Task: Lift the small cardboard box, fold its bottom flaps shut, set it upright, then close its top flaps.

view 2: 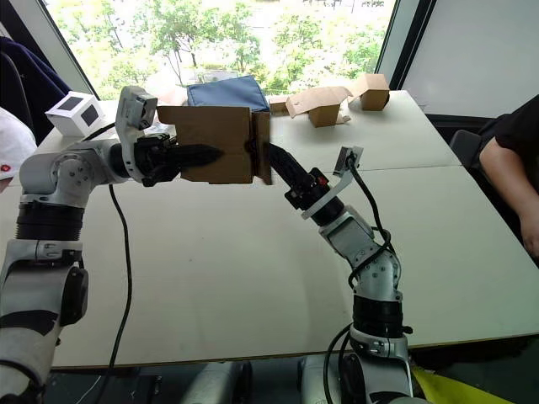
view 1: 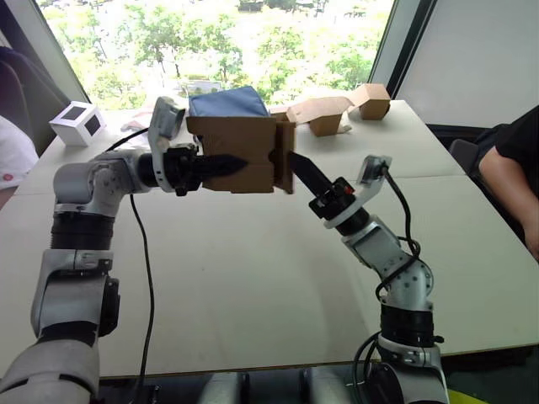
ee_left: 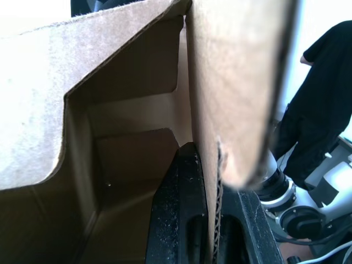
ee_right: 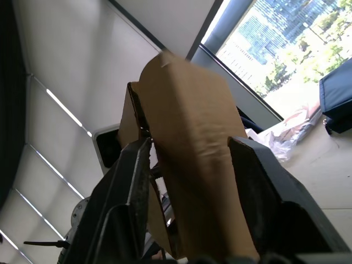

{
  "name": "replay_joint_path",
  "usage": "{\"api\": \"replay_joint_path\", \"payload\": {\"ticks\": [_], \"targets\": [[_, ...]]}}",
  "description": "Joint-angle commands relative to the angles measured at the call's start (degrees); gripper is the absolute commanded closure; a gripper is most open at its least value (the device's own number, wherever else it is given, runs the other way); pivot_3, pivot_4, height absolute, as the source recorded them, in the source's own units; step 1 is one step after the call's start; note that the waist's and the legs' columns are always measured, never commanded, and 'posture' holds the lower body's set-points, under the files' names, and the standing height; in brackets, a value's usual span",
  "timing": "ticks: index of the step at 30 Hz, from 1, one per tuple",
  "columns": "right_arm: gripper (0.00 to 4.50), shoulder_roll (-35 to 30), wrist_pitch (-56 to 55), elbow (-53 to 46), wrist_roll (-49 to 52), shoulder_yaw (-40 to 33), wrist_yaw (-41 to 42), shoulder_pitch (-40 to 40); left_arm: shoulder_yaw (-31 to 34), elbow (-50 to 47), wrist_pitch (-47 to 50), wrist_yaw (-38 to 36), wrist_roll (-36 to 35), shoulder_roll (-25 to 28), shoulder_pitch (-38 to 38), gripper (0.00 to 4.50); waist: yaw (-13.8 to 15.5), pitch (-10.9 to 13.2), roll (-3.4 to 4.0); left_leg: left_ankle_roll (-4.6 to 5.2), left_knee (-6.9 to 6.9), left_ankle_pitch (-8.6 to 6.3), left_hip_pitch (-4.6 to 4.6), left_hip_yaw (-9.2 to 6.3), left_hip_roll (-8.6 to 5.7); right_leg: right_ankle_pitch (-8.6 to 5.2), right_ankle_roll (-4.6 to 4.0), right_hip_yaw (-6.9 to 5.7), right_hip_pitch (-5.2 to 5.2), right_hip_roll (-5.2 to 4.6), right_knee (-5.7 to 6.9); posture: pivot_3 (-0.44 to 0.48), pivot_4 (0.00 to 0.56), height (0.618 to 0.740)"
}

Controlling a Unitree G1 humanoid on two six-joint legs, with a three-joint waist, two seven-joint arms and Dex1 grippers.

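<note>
Holding the small cardboard box (view 1: 238, 154) clear of the table (view 1: 253, 278), the robot has the 1st step — the lift — done, by the look of it. Starting at the left: the left gripper (view 1: 226, 165) reaches in sideways, its black fingers clamped on a wall of the box, 1 finger lying across the outer face. At the box's far end from those fingers, the bottom flaps (view 1: 285, 157) stand near the closed position but not flat; I judge the folding to be under way, not finished. The right gripper (view 2: 276, 162) meets that end, its fingers spread on either side of a flap. Setting the box upright and closing the top flaps are both left to do.

The head views give the overall arrangement — box in the air between the 2 arms, other cardboard boxes (view 1: 333, 111) and a white cube (view 1: 77, 123) well apart at the table's back edge, a person's arm (view 1: 514, 181) at the right. The left wrist view adds what they cannot: 1 finger (ee_left: 179, 220) inside the box, the other outside, the wall edge pinched between them. The right wrist view shows the flap (ee_right: 190, 159) standing between 2 spread fingers (ee_right: 118, 203), whether touching either I cannot tell.
</note>
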Motion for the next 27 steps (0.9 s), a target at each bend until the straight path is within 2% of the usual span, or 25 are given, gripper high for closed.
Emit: {"api": "replay_joint_path", "payload": {"ticks": [1,13,16,19,27], "targets": [[1.74,1.2,-0.4,-1.5,4.2,-1.0,-0.8,-0.4,1.6,-0.8,-0.6,0.4,-0.9,-0.1,-1.6,4.5,0.0,0.0,0.0,0.0,0.0,0.0,0.0,0.0,0.0,0.0,0.0,0.0,0.0,0.0,0.0,0.0,0.15,0.74],[1.74,4.8,-0.6,-1.2,9.2,-0.4,-3.6,1.1,2.2,-1.0,-0.8,0.9,-1.5,-0.6,-1.6,4.5,0.0,0.0,0.01,0.0,-0.02,0.0,0.0,0.0,0.0,0.0,0.0,0.0,0.0,0.0,0.0,0.0,0.15,0.74],[2.45,4.8,-0.8,-0.8,8.7,-0.2,-3.7,1.1,2.3,-1.1,-0.6,1.0,-1.7,-0.6,-1.5,4.5,0.0,0.0,0.01,0.0,-0.02,0.0,0.0,-0.01,0.0,0.0,0.0,0.0,0.0,0.0,-0.01,0.0,0.15,0.74],[3.56,4.8,-1.1,-0.6,8.3,0.0,-3.7,1.1,2.4,-1.8,-0.3,1.0,-1.9,-0.5,-0.9,4.5,-0.1,0.0,0.01,0.0,-0.02,0.0,0.0,-0.01,0.0,0.0,0.0,0.0,-0.01,0.01,-0.01,0.0,0.15,0.74],[3.56,5.3,-2.2,0.5,7.9,0.5,-3.8,0.1,2.4,-2.2,-0.2,1.2,-1.9,-0.5,-0.6,4.5,-0.1,0.0,0.02,0.0,-0.02,0.0,0.0,0.0,0.0,0.0,0.0,0.01,-0.02,0.01,-0.01,0.0,0.15,0.74]]}}
